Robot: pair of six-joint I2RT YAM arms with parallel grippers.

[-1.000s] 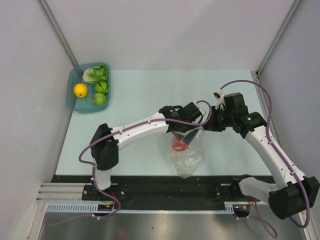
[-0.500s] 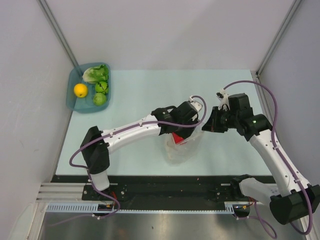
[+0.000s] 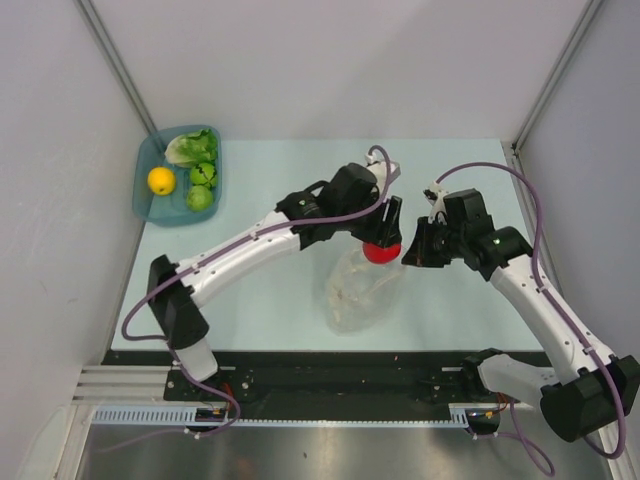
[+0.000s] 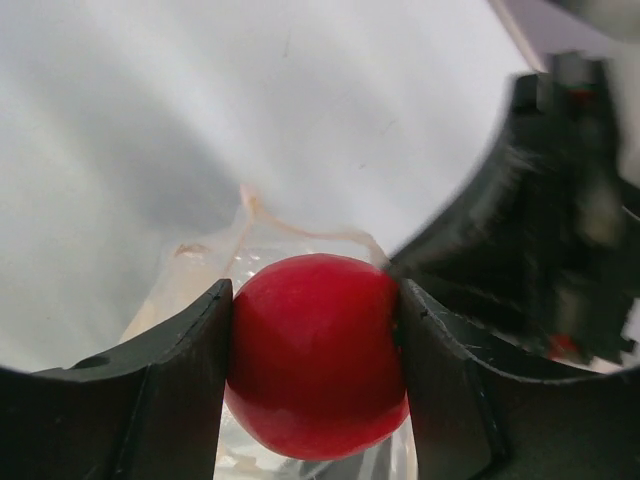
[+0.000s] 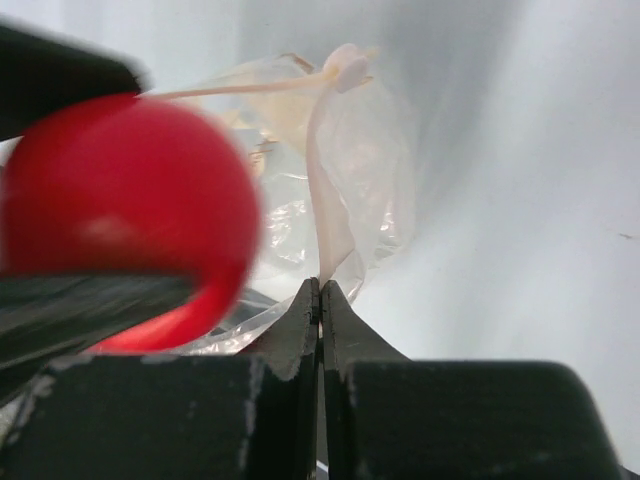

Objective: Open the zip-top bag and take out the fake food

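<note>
The clear zip-top bag (image 3: 360,292) hangs from my right gripper over the table near the middle, its mouth at the upper right. My left gripper (image 3: 382,240) is shut on a round red piece of fake food (image 3: 381,252) and holds it just above the bag's mouth; in the left wrist view the red piece (image 4: 318,352) sits between both fingers. My right gripper (image 3: 410,252) is shut on the bag's edge (image 5: 330,215). The red piece also shows in the right wrist view (image 5: 125,215), at the left. A lettuce leaf (image 3: 190,148), a yellow fruit (image 3: 160,180) and green pieces lie in the teal tray (image 3: 143,163).
The teal tray stands at the table's back left corner. Grey walls close in the table on the left, back and right. A black rail (image 3: 340,372) runs along the near edge by the arm bases.
My left gripper has drawn the red piece up out of the bag and moved back and right. The bag still hangs from my right gripper, now without the red piece in it. My right gripper stays shut on the bag's edge.
</note>
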